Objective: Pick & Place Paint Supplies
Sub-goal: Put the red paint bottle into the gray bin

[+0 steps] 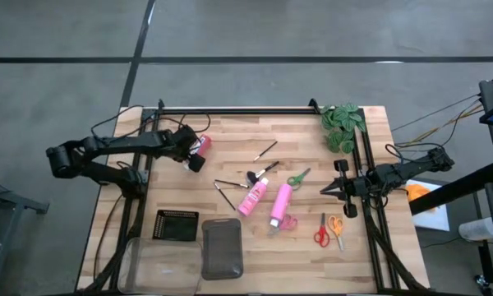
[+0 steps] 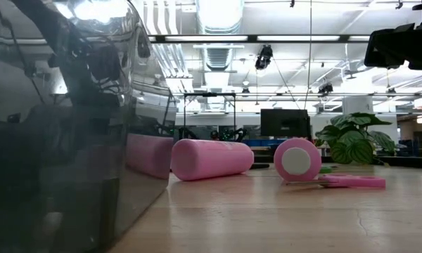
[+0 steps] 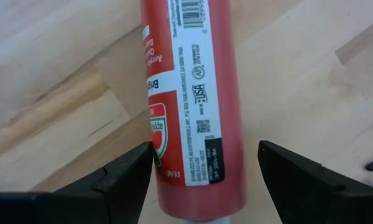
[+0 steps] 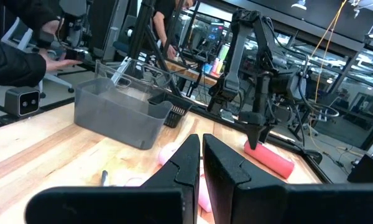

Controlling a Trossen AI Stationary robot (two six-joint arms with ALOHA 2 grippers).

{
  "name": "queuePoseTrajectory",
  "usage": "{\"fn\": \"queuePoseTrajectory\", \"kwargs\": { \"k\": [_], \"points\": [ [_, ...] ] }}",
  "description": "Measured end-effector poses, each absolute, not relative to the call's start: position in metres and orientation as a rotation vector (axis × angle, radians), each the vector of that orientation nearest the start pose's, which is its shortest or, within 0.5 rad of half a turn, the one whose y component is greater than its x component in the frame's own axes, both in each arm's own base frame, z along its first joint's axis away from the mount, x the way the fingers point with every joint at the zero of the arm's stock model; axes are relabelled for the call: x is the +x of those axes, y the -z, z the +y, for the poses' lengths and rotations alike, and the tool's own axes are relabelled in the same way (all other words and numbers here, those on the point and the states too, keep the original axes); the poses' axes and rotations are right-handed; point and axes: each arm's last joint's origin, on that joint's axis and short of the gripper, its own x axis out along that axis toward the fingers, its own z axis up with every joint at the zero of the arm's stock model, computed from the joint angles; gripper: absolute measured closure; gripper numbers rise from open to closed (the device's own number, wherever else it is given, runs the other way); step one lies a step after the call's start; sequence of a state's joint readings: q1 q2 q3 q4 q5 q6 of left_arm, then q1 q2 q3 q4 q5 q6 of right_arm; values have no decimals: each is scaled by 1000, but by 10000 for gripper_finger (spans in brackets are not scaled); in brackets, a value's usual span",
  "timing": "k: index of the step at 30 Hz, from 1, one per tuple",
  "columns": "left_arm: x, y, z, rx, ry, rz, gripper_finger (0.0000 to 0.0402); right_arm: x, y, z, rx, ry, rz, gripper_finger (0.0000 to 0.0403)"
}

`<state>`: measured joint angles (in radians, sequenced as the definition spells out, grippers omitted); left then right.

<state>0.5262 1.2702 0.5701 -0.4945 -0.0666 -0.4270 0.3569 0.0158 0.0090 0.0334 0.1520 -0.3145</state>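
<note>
Clear tray, black tray beside

Robotics lab: exposed ceiling ducts, monitor, more robot rigs behind.

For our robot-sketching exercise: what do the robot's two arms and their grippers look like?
Both arms are dark, jointed links with black cables trailing off them. The left gripper has two matte black, wedge-shaped fingers. The right gripper has matching black angular fingers.
</note>
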Motion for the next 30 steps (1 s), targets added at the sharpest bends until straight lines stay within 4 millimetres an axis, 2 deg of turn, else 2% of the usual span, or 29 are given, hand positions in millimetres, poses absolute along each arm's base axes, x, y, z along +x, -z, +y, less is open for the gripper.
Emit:
{"fn": "queuePoseTrajectory", "kwargs": {
  "k": [6, 12, 16, 25, 30],
  "points": [
    [177, -150, 104, -681, -752, 1070, 121, 93, -169, 30, -307, -199, -58, 388],
    [179, -146, 105, -713, -765, 1076, 185, 93, -169, 30, -307, -199, -58, 388],
    [180, -145, 105, -718, -768, 1079, 212, 93, -169, 30, -307, -199, -58, 388],
    [180, -146, 105, -727, -774, 1071, 218, 93, -169, 30, -307, -199, -58, 388],
    [179, -159, 104, -769, -789, 1067, 218, 93, -169, 30, -307, -199, -58, 388]
  ]
}}
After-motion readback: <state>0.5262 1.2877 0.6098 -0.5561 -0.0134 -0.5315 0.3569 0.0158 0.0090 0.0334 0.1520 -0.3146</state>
